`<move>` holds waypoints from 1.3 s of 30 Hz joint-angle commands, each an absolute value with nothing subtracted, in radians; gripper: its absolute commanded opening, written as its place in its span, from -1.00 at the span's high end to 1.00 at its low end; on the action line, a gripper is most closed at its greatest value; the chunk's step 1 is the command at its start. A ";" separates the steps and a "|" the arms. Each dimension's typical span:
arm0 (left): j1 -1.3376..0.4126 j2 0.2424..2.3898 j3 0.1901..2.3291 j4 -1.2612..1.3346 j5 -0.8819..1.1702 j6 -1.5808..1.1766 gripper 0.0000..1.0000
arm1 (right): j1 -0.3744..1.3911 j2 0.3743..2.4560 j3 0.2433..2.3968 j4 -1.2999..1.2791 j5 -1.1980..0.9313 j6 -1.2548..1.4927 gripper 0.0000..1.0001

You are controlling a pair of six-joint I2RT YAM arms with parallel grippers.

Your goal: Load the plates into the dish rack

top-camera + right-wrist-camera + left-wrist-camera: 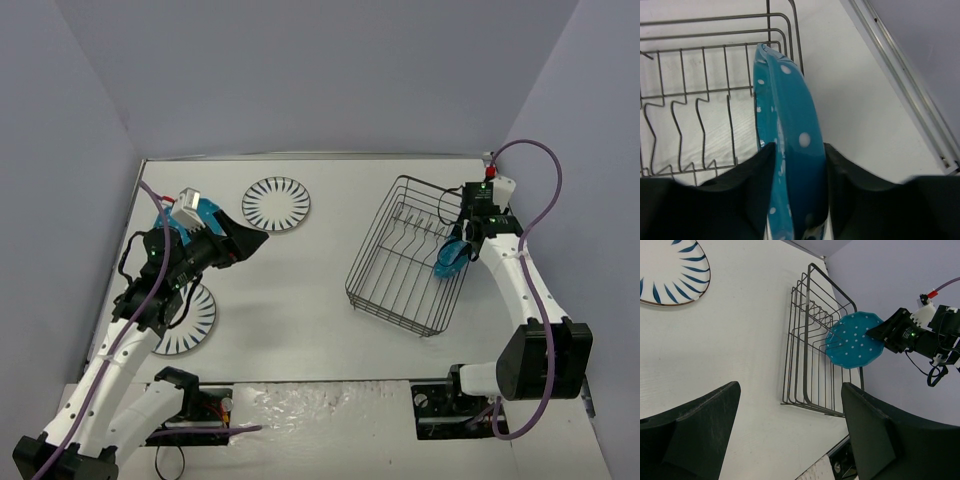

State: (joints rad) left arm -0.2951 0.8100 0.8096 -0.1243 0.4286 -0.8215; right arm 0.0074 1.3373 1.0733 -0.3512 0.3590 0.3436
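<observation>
Item one: right gripper [799,150], jaws opening around both faces of a teal dotted plate [785,110], which stands on edge. Location: the plate rests at the right end of the dish rack [705,34], beside the prongs. Handling, as I judge it: the wire bears the plate, so I let go. Item two: left gripper [790,386], jaws wide apart, empty. Unloaded: striped plates [276,203] flat on the table.
</observation>
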 commanded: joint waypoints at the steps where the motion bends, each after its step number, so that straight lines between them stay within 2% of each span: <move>1: -0.293 0.790 0.853 -0.069 0.437 -0.824 -0.56 | 0.011 1.321 1.097 -0.287 0.411 0.367 -0.09; 9: -0.293 0.781 0.851 -0.082 0.435 -0.819 -0.56 | 0.027 1.287 1.095 -0.287 0.431 0.371 -0.26; 15: -0.293 0.779 0.845 -0.081 0.429 -0.819 -0.56 | 0.065 1.232 1.141 -0.319 0.454 0.376 -0.27; 26: -0.293 0.824 0.830 -0.033 0.400 -0.849 -0.56 | 0.280 1.134 1.255 -0.376 0.487 0.439 -0.30; 33: -0.292 0.896 0.838 0.039 0.364 -0.894 -0.56 | 0.381 1.232 1.305 -0.258 0.304 0.470 -0.34; 39: -0.289 1.039 0.940 0.012 0.296 -0.888 -0.56 | 0.435 1.419 1.416 -0.150 0.195 0.486 -0.34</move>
State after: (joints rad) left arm -0.2951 0.9504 0.8174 -0.0500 0.3564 -0.8765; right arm 0.3946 1.3035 1.3139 -0.2825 0.2840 0.4654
